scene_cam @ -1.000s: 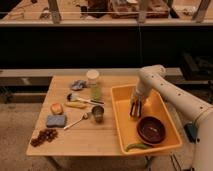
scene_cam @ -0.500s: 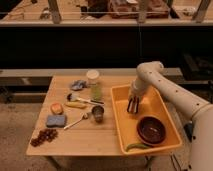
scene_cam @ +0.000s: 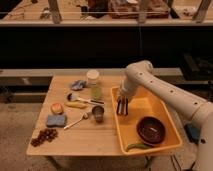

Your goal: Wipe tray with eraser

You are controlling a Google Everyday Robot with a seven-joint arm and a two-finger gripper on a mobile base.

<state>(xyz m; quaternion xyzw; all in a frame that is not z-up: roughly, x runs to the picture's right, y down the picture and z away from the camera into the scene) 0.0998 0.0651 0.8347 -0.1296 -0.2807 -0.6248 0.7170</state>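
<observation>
While the arm reaches down from above, the gripper (scene_cam: 122, 111) hangs tip-down inside the tray (scene_cam: 152, 106), close to its left wall and toward its far end. The gripper is shut, but I cannot tell if an eraser is in it. The tray is the big yellow one, and it sits on the right part of the wooden table (scene_cam: 95, 142). Right of the gripper and nearer to us, a dark brown bowl (scene_cam: 151, 129) sits in the tray. A green curved thing (scene_cam: 136, 146) lies by the near wall. Left of the gripper, just over the tray wall, a small dark cup (scene_cam: 98, 113) stands on the table. I think the tray is hard plastic, light and smooth, so it could slide if it is rubbed hard. Its sides slope up, and the rim looks like the best place to hold it. Pressing down softly on the tray floor should stop it from sliding
</observation>
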